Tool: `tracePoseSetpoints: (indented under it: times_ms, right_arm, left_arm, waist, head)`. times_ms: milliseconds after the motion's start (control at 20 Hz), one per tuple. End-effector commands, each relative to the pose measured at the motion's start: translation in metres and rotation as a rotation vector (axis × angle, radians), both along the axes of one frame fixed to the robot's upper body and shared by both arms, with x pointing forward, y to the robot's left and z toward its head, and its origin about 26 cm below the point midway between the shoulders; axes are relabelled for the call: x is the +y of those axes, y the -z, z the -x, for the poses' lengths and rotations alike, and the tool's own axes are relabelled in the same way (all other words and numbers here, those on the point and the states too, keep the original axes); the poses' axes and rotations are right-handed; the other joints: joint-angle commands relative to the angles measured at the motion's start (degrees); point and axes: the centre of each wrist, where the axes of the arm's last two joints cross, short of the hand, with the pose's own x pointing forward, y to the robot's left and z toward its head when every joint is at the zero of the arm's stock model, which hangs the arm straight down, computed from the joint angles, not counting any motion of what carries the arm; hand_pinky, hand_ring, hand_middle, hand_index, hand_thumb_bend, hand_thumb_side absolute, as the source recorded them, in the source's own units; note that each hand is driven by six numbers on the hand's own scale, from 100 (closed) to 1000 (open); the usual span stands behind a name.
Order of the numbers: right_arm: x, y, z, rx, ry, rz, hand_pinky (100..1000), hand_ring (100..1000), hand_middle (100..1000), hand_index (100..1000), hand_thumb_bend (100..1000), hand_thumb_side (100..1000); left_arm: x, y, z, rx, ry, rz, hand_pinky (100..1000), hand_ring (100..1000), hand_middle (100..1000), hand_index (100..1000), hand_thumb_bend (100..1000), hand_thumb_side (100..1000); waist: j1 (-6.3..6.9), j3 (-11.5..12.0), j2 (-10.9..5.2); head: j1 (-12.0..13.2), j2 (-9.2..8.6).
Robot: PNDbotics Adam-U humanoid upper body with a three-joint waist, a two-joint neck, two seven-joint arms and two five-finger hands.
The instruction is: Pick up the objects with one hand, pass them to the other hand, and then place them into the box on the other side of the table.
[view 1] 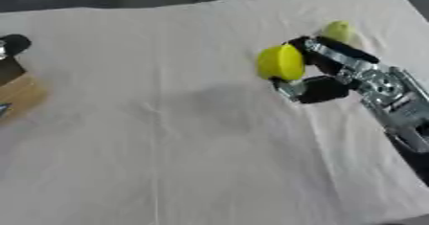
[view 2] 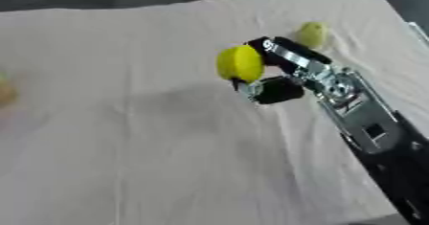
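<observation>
Yellow lemon [view 1: 280,62], long axis roughly level, is grasped in the right hand [view 1: 322,73] by curled fingers [view 1: 314,90].

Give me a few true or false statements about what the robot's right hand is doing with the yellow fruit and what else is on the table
1. The right hand holds a yellow fruit. True.
2. The held fruit rests on the white cloth. False: it is lifted, with a shadow on the cloth to its left.
3. A second, paler yellow-green fruit lies on the cloth behind the right hand. True.
4. The left hand is reaching for the held fruit. False: the left hand is far from it, at the left edge of the left eye view.
5. A wooden box shows at the right edge. False: it shows at the left edge of the left eye view.
</observation>
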Motion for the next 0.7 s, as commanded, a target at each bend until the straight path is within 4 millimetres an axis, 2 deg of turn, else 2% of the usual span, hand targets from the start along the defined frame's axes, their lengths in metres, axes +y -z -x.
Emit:
tracePoseSetpoints:
  times_ms: [50, 100, 500, 700]
  right_arm:
    - [0.017, -0.008, 0.003, -0.027, -0.049, -0.027, 658, 511, 437, 634, 100, 146]
    - [0.022, -0.008, 0.003, -0.028, -0.06, -0.031, 658, 511, 437, 634, 100, 147]
    - [0.055, -0.005, 0.003, -0.025, -0.128, -0.028, 659, 513, 440, 637, 100, 146]
    - [0.067, -0.003, 0.003, -0.025, -0.153, -0.028, 661, 515, 443, 641, 100, 152]
  left_arm:
    - [-0.008, -0.013, 0.011, -0.005, 0.087, -0.073, 774, 740, 721, 809, 740, 442]
    - [-0.011, -0.014, 0.012, 0.005, 0.11, -0.089, 774, 740, 721, 809, 656, 451]
    - [-0.039, -0.023, 0.032, 0.059, 0.266, -0.202, 770, 743, 728, 810, 651, 450]
    - [-0.048, -0.024, 0.035, 0.079, 0.298, -0.244, 770, 747, 746, 816, 650, 448]
  waist:
    - [0.08, 0.2, -1.9]
    - [0.09, 0.2, -1.92]
    - [0.07, 0.5, -2.02]
    - [0.1, 0.5, -2.07]
  head:
    - [0.3, -0.37]
    - [0.4, -0.38]
    - [1.3, -0.29]
    - [1.9, -0.18]
